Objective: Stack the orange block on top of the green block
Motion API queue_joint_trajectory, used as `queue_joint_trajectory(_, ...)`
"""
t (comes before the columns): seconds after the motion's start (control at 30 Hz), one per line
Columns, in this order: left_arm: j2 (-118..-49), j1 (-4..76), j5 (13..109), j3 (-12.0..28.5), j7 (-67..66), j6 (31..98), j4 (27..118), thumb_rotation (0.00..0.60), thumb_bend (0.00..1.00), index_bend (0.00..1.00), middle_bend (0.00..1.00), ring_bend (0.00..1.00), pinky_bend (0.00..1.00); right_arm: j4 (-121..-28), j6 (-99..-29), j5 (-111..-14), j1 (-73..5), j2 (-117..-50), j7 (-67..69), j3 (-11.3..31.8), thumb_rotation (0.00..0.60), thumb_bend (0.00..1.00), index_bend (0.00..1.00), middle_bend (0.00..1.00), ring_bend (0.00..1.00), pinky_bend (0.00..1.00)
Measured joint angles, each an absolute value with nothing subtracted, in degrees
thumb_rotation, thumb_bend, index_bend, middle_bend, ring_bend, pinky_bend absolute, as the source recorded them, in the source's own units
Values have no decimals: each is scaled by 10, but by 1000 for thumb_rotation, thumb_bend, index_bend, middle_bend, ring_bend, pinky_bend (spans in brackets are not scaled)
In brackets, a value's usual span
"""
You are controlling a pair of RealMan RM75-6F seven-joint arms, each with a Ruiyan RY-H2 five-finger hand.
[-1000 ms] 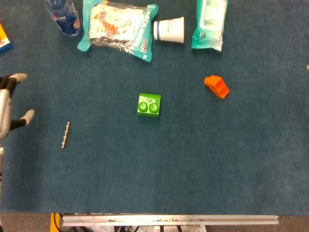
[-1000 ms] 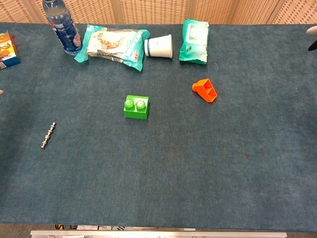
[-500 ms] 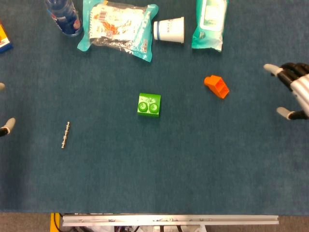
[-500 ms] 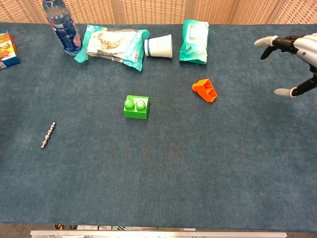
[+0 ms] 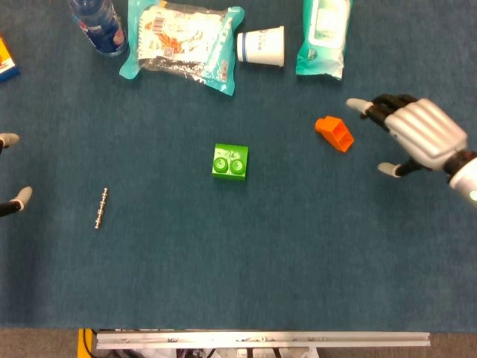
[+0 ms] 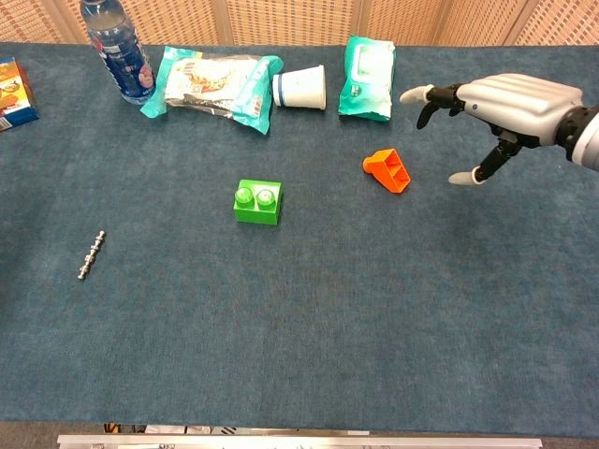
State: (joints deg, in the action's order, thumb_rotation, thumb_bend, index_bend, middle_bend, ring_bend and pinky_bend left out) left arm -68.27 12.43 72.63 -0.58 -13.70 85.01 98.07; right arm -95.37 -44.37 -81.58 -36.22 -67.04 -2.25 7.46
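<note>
The right hand point(image 5: 417, 138) hangs open, fingers spread, near the orange block point(image 5: 334, 133) so it can grab it. The block lies apart from the green block point(image 5: 229, 161).

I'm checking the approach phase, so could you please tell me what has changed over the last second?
The right hand has come in from the right edge toward the orange block, fingers spread, not yet touching it. The left hand has drawn back to the left edge, where only its fingertips show. The orange block, green block and everything else on the table have stayed put.
</note>
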Motion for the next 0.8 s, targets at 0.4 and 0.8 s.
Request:
queue_joint_trajectory(0.4, -680, 113, 720, 5, -148, 832, 982, 600, 160, 272, 337, 285, 285, -897, -382, -742, -426, -730, -34, 92, 600, 148, 27, 219, 103, 190)
queue_joint_trajectory(0.8, -681, 107, 716, 16, -154, 816, 979, 600, 160, 272, 337, 285, 283, -837, -326, -686, -479, -784, -36, 91, 600, 148, 18, 219, 103, 189)
